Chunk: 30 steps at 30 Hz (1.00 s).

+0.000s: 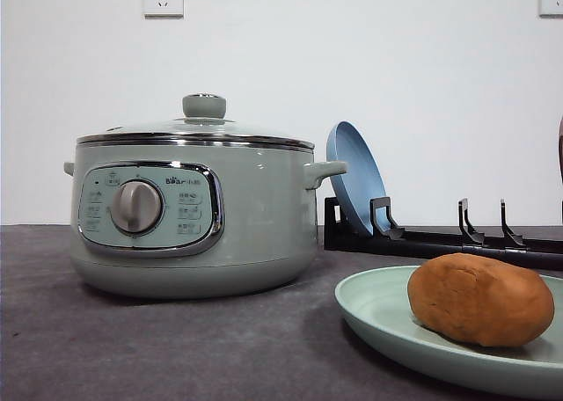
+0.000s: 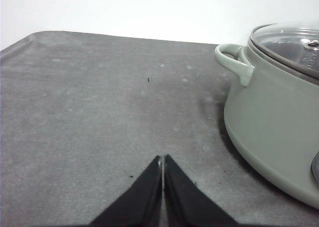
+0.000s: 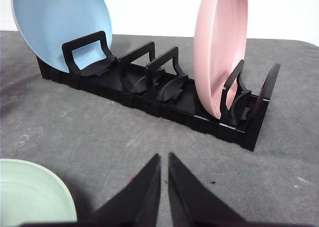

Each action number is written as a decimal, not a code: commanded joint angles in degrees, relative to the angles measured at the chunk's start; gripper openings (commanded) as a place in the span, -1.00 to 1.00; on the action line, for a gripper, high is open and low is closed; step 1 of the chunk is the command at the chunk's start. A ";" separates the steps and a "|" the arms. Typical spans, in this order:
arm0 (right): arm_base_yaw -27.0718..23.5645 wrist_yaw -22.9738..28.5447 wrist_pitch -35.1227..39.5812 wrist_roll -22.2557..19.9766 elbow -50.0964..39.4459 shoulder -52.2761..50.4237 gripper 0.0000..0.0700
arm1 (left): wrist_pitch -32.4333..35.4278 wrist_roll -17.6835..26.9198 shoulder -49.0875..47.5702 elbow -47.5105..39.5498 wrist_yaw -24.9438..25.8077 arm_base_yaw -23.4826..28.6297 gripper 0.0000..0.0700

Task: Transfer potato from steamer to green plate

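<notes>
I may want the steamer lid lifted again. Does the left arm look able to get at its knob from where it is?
Probably yes. The left hand is shut and empty above bare table, the steamer stands just beside it, and nothing covers the lid knob. It would need to open and rise first.

Grey table (image 1: 176, 348) and what you have standing on it

At left centre of your front view sits the steamer (image 1: 193, 212), lid on; the green plate (image 1: 378, 317) lies at lower right, carrying the potato (image 1: 479, 298); behind it, at right, the black plate rack (image 1: 440, 240) rests on the same surface.
</notes>
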 commanded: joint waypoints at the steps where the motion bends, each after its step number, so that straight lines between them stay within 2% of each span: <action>1: -0.07 0.20 0.57 -0.48 -0.31 -0.15 -0.96 | -0.39 0.26 -0.11 -1.16 -0.15 0.00 -1.00; 30: -0.07 0.20 0.57 -0.48 -0.31 -0.15 -0.96 | -0.39 0.26 -0.11 -1.16 -0.15 0.00 -1.00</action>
